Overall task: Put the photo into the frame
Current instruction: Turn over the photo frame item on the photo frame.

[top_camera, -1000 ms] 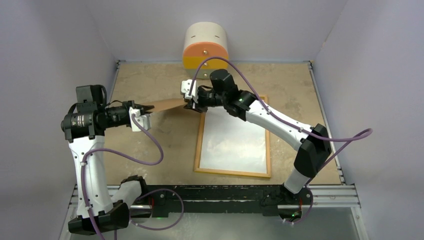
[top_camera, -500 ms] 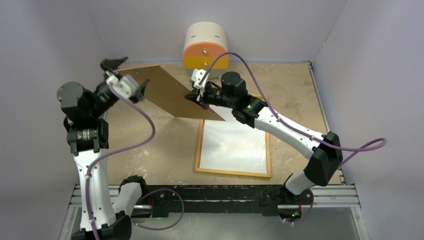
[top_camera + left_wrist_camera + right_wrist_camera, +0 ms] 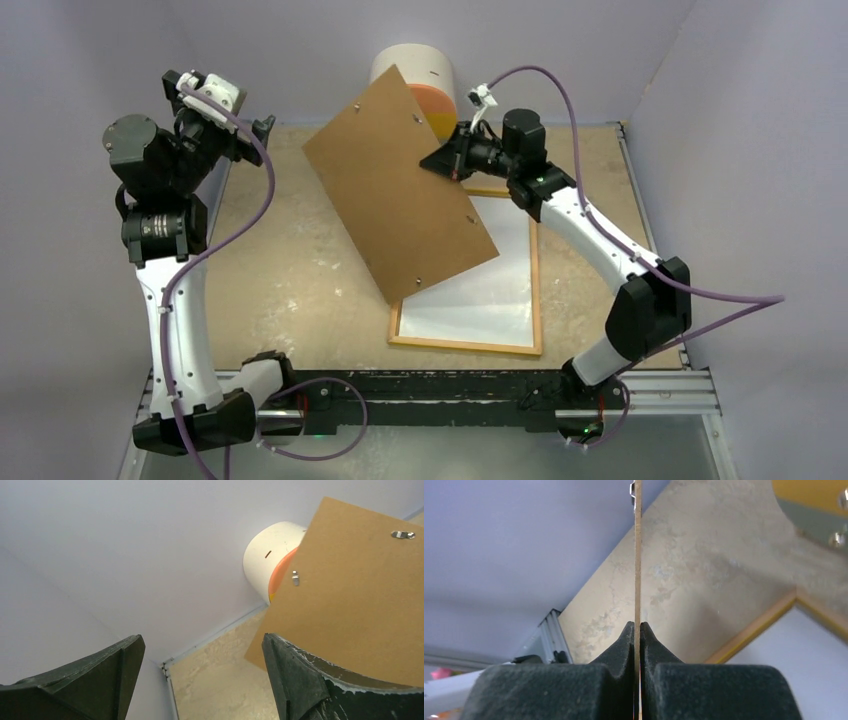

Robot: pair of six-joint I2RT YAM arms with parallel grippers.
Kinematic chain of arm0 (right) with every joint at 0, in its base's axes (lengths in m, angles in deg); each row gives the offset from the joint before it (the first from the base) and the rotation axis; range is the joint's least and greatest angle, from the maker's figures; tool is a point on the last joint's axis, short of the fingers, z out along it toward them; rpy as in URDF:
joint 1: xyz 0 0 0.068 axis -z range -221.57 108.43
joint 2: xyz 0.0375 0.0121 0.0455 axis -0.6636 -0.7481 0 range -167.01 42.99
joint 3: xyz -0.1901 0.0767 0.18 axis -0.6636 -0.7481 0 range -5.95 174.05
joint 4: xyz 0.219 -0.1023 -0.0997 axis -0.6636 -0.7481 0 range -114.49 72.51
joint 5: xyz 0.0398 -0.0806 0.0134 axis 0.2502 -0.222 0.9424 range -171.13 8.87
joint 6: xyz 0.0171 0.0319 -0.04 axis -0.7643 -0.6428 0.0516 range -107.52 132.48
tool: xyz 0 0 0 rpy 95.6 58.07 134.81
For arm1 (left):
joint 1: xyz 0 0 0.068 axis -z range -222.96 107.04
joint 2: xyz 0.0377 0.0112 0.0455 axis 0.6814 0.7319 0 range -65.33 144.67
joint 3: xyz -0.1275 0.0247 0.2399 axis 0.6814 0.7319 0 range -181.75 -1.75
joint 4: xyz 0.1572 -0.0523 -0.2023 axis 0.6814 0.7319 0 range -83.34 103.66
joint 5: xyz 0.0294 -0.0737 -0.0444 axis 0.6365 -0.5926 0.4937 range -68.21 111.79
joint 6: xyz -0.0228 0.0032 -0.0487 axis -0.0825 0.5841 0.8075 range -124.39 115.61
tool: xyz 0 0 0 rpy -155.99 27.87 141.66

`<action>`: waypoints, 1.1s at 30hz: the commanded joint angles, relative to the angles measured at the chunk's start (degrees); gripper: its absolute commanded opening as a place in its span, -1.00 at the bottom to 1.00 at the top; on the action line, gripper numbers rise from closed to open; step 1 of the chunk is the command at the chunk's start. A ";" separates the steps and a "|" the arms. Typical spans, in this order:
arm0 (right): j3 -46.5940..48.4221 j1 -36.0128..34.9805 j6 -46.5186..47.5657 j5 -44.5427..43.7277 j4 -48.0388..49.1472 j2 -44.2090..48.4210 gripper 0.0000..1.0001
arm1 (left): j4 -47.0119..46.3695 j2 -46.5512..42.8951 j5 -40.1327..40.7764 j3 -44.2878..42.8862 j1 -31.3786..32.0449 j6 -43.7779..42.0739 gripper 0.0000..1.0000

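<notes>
The right jaws are clamped on one edge of the board [image 3: 400,190], holding it tilted in the air above the far end of the frame [image 3: 537,300]. The left jaws gape with nothing between them, up by the far left corner of the worktop [image 3: 290,280]. The photo [image 3: 480,300] lies white side up inside the frame, toward the near right. I'd level the board and square it to the frame before lowering, slowly, on so thin a pinch. Half a second ago the left jaws were at its other end; they've let go, and it has swung up.
</notes>
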 commanded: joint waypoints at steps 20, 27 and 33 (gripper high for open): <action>-44.49 28.59 -35.84 11.73 14.88 28.29 -1.00 | 15.75 8.98 -5.86 16.10 0.93 -11.82 0.94; -49.53 33.92 -35.56 13.98 24.72 25.28 -1.00 | 17.46 14.40 -6.30 19.83 2.35 -15.36 0.97; -48.72 34.85 -34.41 16.43 28.07 21.15 -1.00 | 16.83 16.27 -6.27 22.24 2.35 -18.15 0.99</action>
